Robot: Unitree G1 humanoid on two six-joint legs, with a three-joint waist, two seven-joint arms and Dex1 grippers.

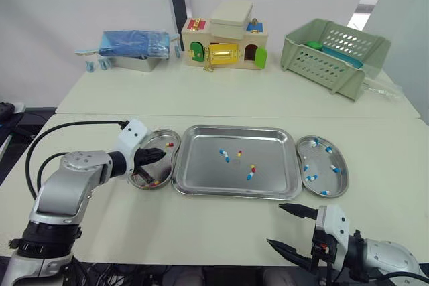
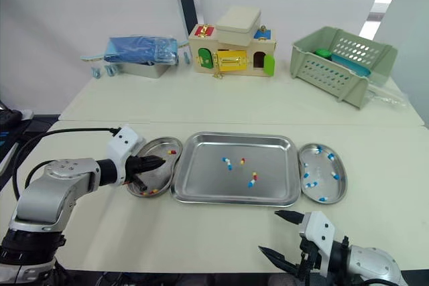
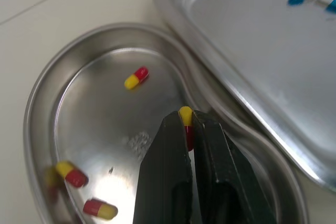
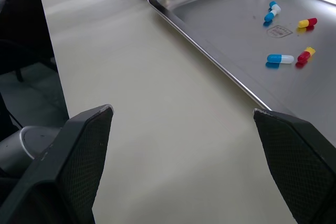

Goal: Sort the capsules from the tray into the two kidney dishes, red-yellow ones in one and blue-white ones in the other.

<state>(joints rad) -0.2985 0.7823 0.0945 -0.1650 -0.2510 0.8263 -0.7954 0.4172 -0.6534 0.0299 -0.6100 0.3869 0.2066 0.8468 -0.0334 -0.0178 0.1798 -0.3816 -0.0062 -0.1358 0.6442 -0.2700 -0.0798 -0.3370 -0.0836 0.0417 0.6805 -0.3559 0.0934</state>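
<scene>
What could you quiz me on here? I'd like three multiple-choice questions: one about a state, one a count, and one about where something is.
1. How does the right gripper stand?
A. shut on a capsule
B. open and empty
C. shut and empty

2. How many red-yellow capsules lie in the tray?
A. two
B. none
C. six

3. Where is the left gripper?
A. over the tray
B. touching the right gripper
C. over the left dish

Answers:
1 B: its fingers stand wide apart with nothing between them.
2 A: two red-and-yellow ones show on the tray's floor.
3 C: it hangs above that dish, shut on the held capsule, which is red and yellow.
</scene>
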